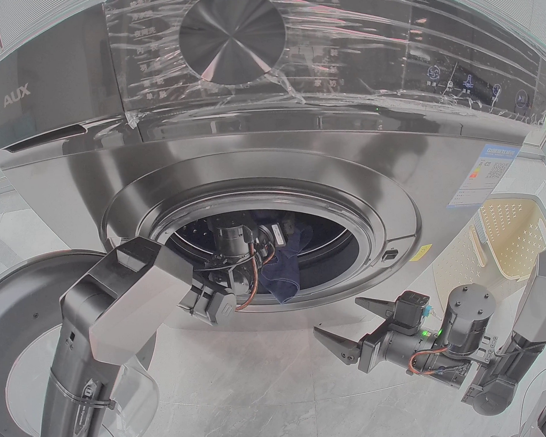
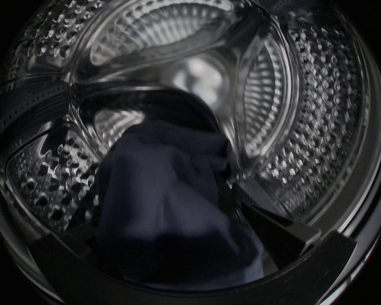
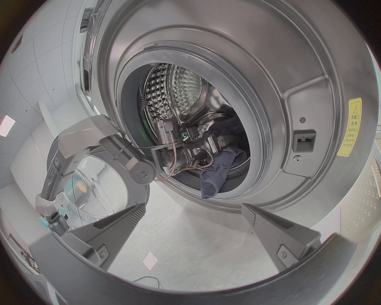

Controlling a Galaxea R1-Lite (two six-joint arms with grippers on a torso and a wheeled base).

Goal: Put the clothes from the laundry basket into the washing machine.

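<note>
A dark blue garment (image 1: 286, 269) hangs half in the drum and half over the lower rim of the washing machine's round opening (image 1: 368, 224). My left arm (image 1: 227, 271) passes through that opening. Inside the drum, my left gripper (image 2: 190, 214) stands open with the dark blue garment (image 2: 166, 190) bunched between its spread fingers (image 2: 285, 232). My right gripper (image 1: 336, 316) hovers open and empty in front of the machine, below and to the right of the opening. From the right wrist, the garment (image 3: 218, 170) droops over the door seal beyond that gripper (image 3: 190, 210).
The machine's glass door (image 1: 27, 332) is swung open on the left, beside my left arm. A cream perforated laundry basket (image 1: 511, 237) stands to the right of the machine. Bare grey floor tiles (image 1: 261, 377) lie in front.
</note>
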